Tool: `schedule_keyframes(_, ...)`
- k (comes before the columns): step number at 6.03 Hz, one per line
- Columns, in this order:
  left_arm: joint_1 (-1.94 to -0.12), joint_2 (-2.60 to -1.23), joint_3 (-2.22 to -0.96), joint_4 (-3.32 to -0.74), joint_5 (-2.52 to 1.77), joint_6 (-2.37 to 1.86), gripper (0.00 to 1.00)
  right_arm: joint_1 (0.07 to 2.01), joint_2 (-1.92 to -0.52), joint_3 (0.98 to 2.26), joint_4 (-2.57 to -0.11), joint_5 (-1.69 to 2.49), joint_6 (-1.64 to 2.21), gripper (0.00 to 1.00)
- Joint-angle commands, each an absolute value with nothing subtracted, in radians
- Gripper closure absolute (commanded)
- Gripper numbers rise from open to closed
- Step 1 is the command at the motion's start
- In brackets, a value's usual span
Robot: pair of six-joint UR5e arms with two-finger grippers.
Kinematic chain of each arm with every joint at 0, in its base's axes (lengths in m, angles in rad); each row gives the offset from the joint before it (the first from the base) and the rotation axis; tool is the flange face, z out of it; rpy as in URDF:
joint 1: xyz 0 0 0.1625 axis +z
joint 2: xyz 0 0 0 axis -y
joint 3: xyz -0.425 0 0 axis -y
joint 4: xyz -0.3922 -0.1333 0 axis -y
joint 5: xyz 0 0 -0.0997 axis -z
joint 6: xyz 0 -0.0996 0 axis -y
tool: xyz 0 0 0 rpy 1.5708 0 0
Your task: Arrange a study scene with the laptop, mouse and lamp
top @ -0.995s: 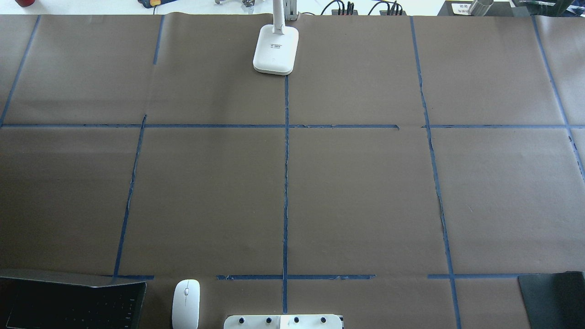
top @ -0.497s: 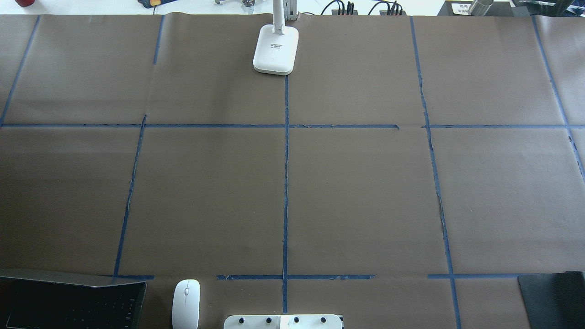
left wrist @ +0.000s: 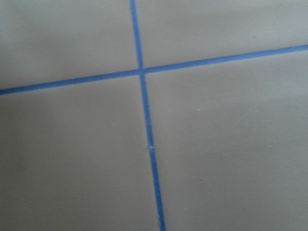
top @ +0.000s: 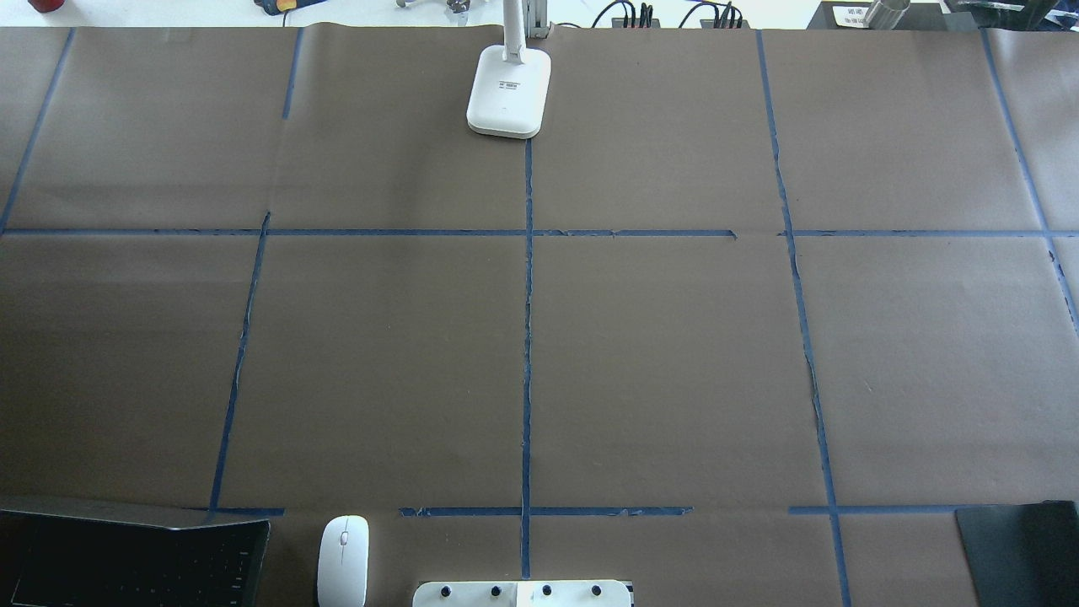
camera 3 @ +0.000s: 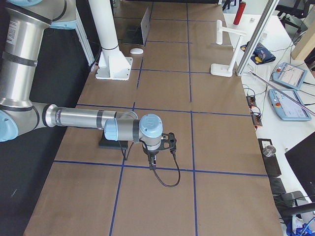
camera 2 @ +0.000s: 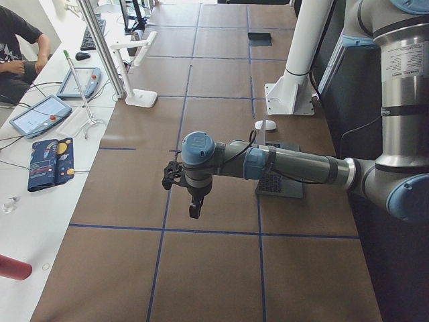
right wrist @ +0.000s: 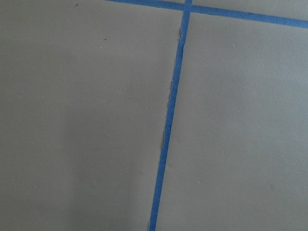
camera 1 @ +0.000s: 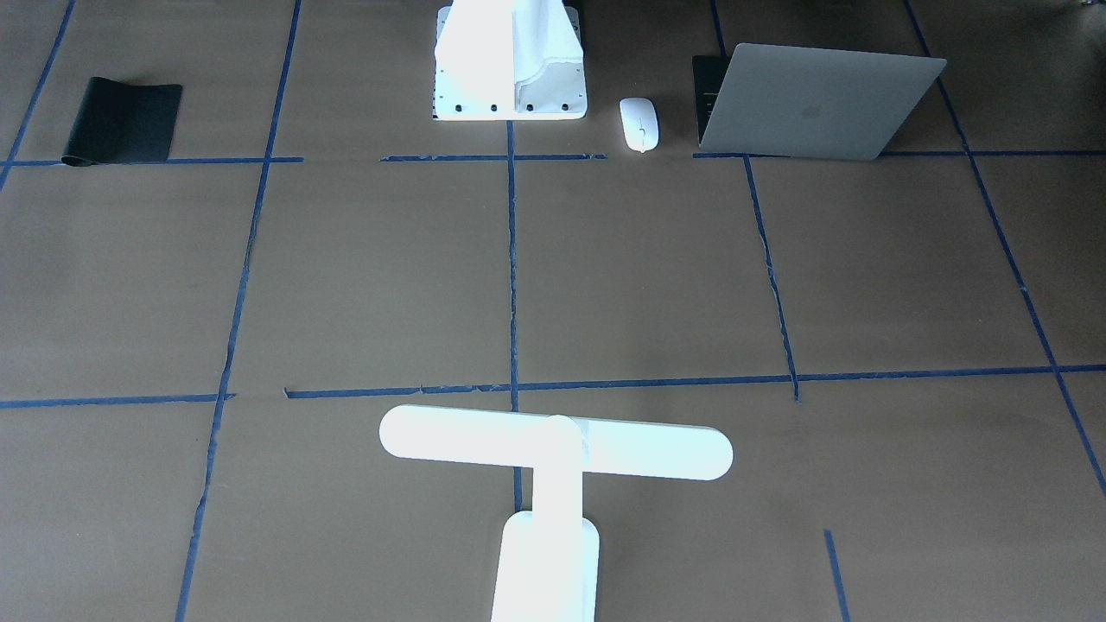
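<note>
The grey laptop [camera 1: 812, 104] stands open at the robot's edge of the table on its left side; its black keys show in the overhead view [top: 126, 561]. The white mouse [camera 1: 639, 123] lies beside it, toward the robot base [top: 343, 561]. The white T-shaped lamp [camera 1: 556, 445] stands at the far edge on the centre line; the overhead view shows its base [top: 508, 91]. My left gripper [camera 2: 194, 212] hangs over bare paper beyond the laptop, at the table's left end. My right gripper [camera 3: 151, 161] hangs over bare paper at the right end. I cannot tell whether either is open or shut.
A flat black mat [camera 1: 123, 121] lies at the robot's edge on its right side [top: 1024, 552]. The white robot base [camera 1: 510, 60] stands at the middle of that edge. Blue tape lines [top: 527, 337] divide the brown paper. Both wrist views show only paper and tape.
</note>
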State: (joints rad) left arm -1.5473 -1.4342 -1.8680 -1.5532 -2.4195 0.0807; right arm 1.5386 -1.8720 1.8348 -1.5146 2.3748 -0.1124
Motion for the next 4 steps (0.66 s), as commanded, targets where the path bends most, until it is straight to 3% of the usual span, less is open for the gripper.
schedule_keyframes(1,-1.432,-1.430,-1.878,-1.785,-2.479,0.071,0.00,1.539,-1.879,1.835,-1.493,2.393,-0.110,0.00)
schedule_keyframes(4,-1.301,-1.428,-1.945,-2.025,-2.558,0.106,0.03,1.539,-1.881,1.832,-1.494,2.393,-0.109,0.00)
